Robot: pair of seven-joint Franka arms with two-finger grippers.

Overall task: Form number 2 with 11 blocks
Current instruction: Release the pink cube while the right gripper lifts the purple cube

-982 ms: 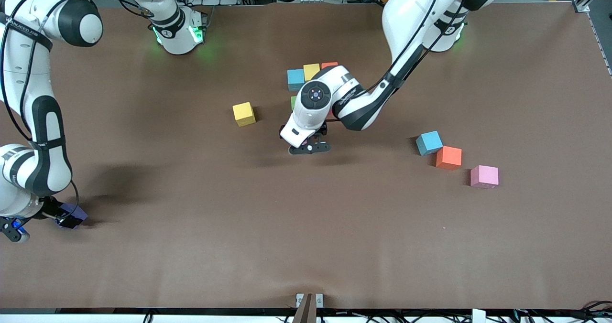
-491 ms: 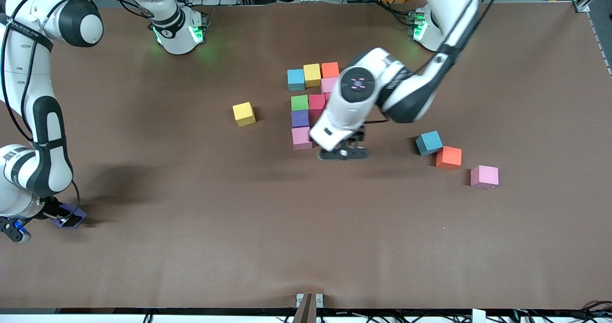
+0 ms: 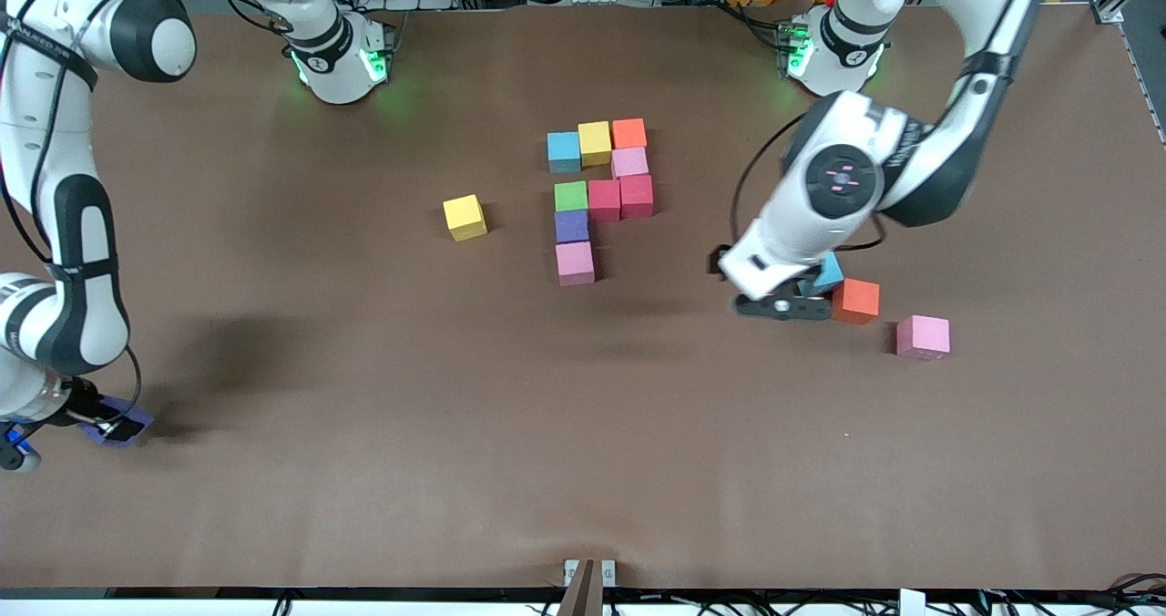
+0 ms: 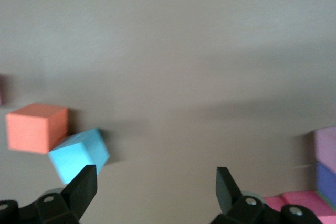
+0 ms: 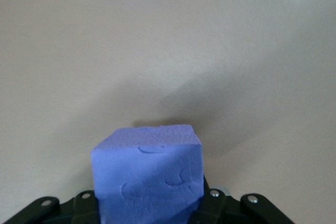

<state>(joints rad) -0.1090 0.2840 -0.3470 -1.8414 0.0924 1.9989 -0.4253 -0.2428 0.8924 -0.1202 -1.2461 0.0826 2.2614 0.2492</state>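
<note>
Even overhead light, no glare on matte brown table [image 3: 364,470]. Soft diffuse shadows beneath both arms. Green glow at both bases. Left arm [image 3: 838,197] slightly motion-blurred; left wrist view mostly sharp. Right wrist view sharp, purple block [image 5: 149,174] crisply textured.

digit cluster [image 3: 597,199] mid-table | three loose blocks [image 3: 922,336] toward left arm's end, nearer camera
</note>
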